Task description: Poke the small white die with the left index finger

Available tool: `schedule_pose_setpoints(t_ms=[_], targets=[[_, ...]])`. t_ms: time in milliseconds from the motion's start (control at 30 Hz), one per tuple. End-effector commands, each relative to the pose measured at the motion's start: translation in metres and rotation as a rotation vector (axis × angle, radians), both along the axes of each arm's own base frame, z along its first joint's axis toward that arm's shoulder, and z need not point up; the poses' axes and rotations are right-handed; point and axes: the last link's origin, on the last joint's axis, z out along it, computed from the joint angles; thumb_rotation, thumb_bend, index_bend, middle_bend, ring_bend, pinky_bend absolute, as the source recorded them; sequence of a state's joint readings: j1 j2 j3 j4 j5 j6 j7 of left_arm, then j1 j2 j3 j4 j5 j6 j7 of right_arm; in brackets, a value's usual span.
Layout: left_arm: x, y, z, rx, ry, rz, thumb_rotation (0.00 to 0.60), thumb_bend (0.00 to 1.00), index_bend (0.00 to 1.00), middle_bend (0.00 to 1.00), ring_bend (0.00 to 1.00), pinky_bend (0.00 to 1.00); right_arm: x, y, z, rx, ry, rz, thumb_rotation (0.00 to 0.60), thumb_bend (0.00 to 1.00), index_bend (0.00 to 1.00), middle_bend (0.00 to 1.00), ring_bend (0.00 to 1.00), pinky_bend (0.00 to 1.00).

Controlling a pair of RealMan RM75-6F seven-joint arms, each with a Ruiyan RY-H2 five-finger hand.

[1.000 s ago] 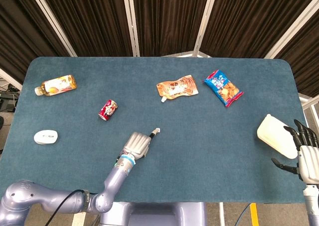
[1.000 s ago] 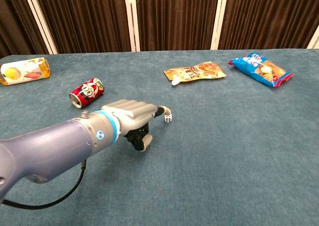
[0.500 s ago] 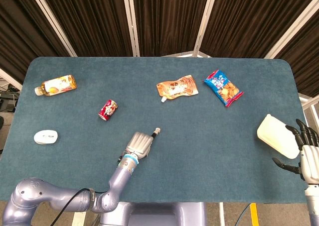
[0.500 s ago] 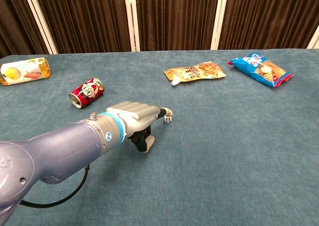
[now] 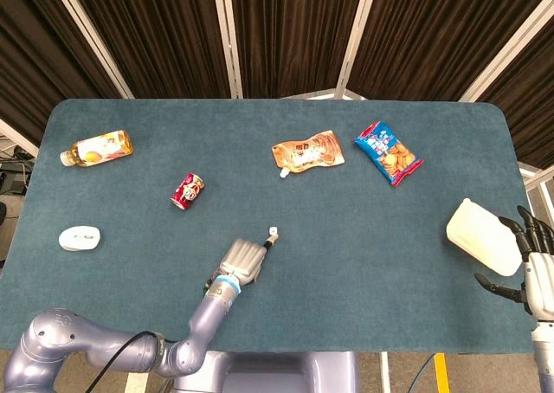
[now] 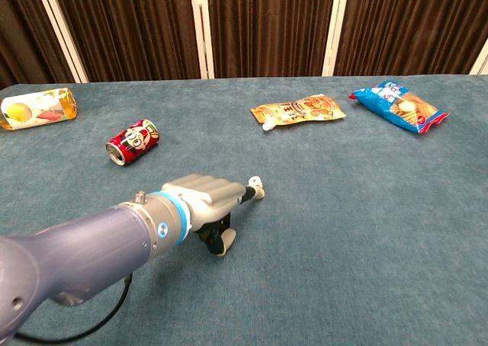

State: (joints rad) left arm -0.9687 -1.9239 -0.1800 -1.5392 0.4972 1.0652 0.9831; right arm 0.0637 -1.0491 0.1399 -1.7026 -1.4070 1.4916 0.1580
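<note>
The small white die (image 5: 273, 233) lies on the blue tablecloth (image 5: 363, 237), a little left of the middle and toward the near side. My left hand (image 5: 241, 260) is just on the near side of it, fingers curled in and the index finger (image 5: 266, 244) stretched out, its tip at the die. In the chest view the left hand (image 6: 200, 202) points right and the die (image 6: 257, 184) shows as a white spot at the fingertip. I cannot tell whether they touch. My right hand (image 5: 534, 267) hangs at the table's right edge, fingers spread and empty.
A red can (image 5: 188, 190) lies left of the die, a tea bottle (image 5: 97, 147) far left, a white mouse (image 5: 80, 237) near the left edge. An orange pouch (image 5: 307, 153) and a blue snack bag (image 5: 387, 153) lie at the back. A white container (image 5: 479, 235) sits beside my right hand.
My left hand has drawn back toward the near edge, its index finger still pointing at the die. The die has shifted slightly nearer. The right hand has hardly moved.
</note>
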Motion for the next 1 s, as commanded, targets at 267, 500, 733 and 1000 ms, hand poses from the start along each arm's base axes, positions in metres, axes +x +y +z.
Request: schedule_pose_setpoints(t_ms=[267,500,733,1000], targets=[[-0.005,-0.016,0.014,-0.014,-0.017,-0.003,0.600,0.66,0.07,0.79,0.81,0.74,0.003,0.003,-0.002,0.003,0.007,0.010,0.600,0.05,0.14,0.00,0.00,0.00],[0.004,-0.017,0.039,0.046,-0.100,-0.052,0.600,0.66,0.07,0.76,0.77,0.71,0.001,0.003,-0.002,0.009,0.015,0.004,0.600,0.05,0.14,0.00,0.00,0.00],[-0.015,-0.023,0.096,0.214,-0.105,-0.145,0.600,0.41,0.05,0.29,0.35,0.39,-0.001,0.001,0.000,0.000,0.026,0.002,0.600,0.05,0.14,0.00,0.00,0.00],[-0.077,-0.045,0.163,0.391,-0.044,-0.114,0.600,0.29,0.00,0.00,0.00,0.00,0.000,0.000,-0.008,0.035,0.073,0.007,0.600,0.04,0.14,0.00,0.00,0.00]])
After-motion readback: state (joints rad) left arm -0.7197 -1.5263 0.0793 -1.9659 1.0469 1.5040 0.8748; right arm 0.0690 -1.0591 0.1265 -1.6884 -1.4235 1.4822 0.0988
